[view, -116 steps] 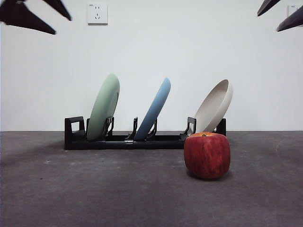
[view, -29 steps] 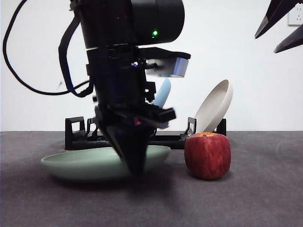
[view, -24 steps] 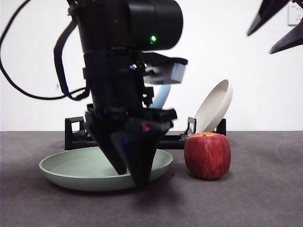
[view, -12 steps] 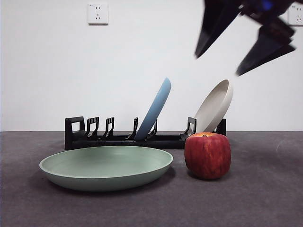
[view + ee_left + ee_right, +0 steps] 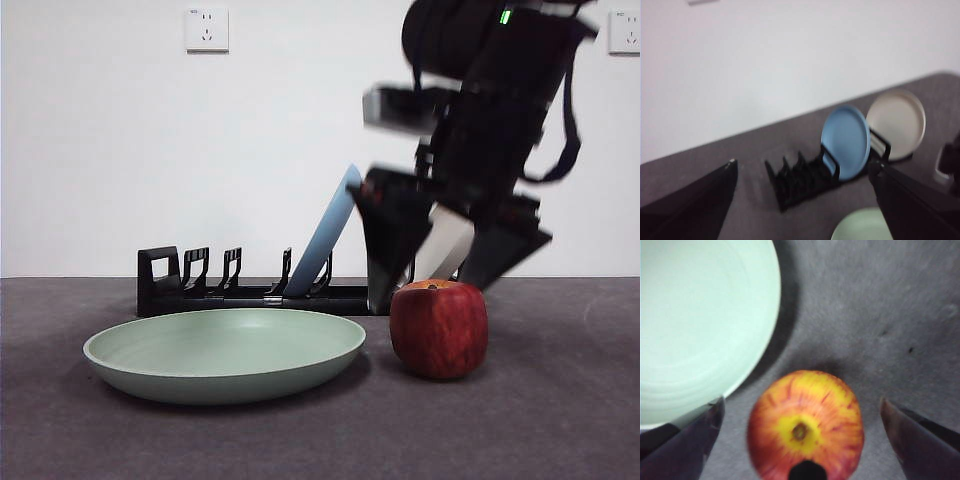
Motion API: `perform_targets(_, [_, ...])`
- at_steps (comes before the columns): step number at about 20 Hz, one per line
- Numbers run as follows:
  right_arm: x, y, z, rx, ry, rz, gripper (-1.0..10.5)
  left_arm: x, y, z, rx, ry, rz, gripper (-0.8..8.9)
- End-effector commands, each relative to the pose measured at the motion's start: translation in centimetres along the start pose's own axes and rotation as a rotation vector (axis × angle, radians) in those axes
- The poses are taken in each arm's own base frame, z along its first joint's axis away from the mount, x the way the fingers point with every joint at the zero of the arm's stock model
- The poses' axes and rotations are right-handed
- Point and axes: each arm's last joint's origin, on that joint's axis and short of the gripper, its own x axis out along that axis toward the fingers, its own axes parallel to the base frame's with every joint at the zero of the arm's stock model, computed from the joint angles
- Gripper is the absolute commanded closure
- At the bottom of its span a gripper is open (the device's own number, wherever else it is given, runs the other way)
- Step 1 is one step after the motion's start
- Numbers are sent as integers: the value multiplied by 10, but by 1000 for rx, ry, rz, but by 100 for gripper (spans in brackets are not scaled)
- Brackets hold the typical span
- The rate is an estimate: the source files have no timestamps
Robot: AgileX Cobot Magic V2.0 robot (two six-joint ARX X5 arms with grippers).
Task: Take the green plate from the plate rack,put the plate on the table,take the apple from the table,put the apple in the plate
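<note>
The green plate (image 5: pixel 225 352) lies flat on the table (image 5: pixel 560 420), in front of the plate rack (image 5: pixel 200 292). The red apple (image 5: pixel 438 328) stands just right of the plate, apart from it. My right gripper (image 5: pixel 445 262) hangs open just above the apple, one jaw on each side. The right wrist view looks down on the apple (image 5: pixel 807 422) between the open jaws of the right gripper (image 5: pixel 800 407), with the green plate (image 5: pixel 700 325) beside it. My left gripper (image 5: pixel 804 165) is open, empty and high up. It looks over the rack (image 5: pixel 795 180) and the green plate's edge (image 5: pixel 860 227).
A light blue plate (image 5: pixel 328 235) leans in the rack, and a cream plate (image 5: pixel 443 245) shows partly behind the right gripper. In the left wrist view the blue plate (image 5: pixel 846 141) and cream plate (image 5: pixel 897 124) stand side by side. A white wall rises behind the rack.
The left arm let go of the green plate on the table and lifted out of the front view. The right arm has dropped from the upper right to just over the apple.
</note>
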Motion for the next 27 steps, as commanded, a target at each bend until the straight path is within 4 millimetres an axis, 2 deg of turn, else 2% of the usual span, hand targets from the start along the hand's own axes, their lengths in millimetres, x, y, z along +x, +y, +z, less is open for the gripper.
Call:
perform_targets(1, [14,0,-1,-9,32,2,410,3,-2,-5,22,35,8,377])
perform_targets(6, [31,-1,-6,-4,89,5,417,4,-2,-5,26,41,8,377])
perform_targets(7, [32,-1,-7,0,100,2,461,4,-2,-5,27,42,8,377])
perform_targets(8, [32,-1,-7,9,102,1,595,4,-2,-5,28,44,8,377])
perform_targets(10, [32,-1,-6,14,99,3,979,4,-2,-6,34,52,13,377])
perform_targets(15, [23,0,-2,23,76,0,955,4,-2,-7,40,60,30,377])
perform_targets(18, [-5,6,14,57,-7,13,955,4,-2,-7,40,59,30,377])
perform_targets(23, [-46,35,57,-21,-191,154,958,4,-2,-7,40,59,30,377])
perform_targets(27, [-50,68,87,-97,-247,199,958,4,-2,-7,40,60,31,377])
